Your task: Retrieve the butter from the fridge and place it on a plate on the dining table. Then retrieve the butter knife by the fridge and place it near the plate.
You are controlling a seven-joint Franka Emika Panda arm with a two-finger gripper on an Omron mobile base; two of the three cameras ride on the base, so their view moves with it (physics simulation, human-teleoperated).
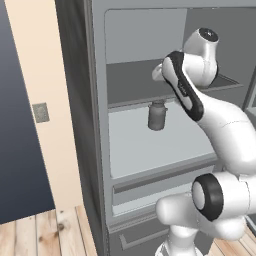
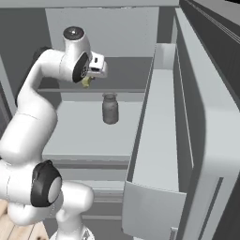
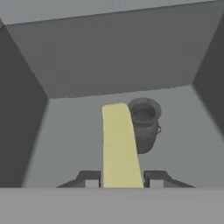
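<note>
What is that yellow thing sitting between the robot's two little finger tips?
That is the butter, a pale-yellow stick, pinched between the tips of the gripper in the hand view. Beyond it a grey jar stands in the fridge.

The butter (image 3: 119, 144) hides part of the jar (image 3: 146, 127) behind it.

Lighting: we record flat, even, rendered light with no visible source and no glare; the fridge (image 1: 95, 125) interior reads as muted grey, darker on its side walls and paler on the shelf floors. Shadows: we find only soft shading, none sharply cast. Quality: we note the hand view soft and slightly blurred, and both base views sharper but coarse-edged.
</note>
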